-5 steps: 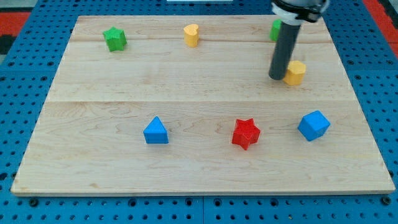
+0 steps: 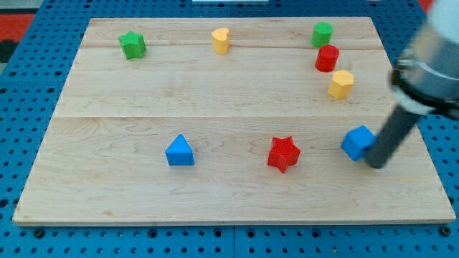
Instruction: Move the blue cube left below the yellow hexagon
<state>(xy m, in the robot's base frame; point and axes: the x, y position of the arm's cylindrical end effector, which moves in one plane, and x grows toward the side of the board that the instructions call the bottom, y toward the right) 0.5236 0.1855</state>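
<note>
End effector tip [image 2: 376,163] against blue cube [image 2: 357,142]

Green star [image 2: 132,44], yellow heart [image 2: 221,39], green cylinder [image 2: 322,34], red cylinder [image 2: 327,58], blue triangle [image 2: 179,151], red star [image 2: 283,153].

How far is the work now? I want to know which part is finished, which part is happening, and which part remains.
Done: my tip stands at the blue cube, on its right side toward the view's bottom, placed for a leftward push.

In hand: tip and cube look in contact, or very nearly.

Left: the cube already lies below the yellow hexagon but slightly to its right, so the leftward push remains.
</note>
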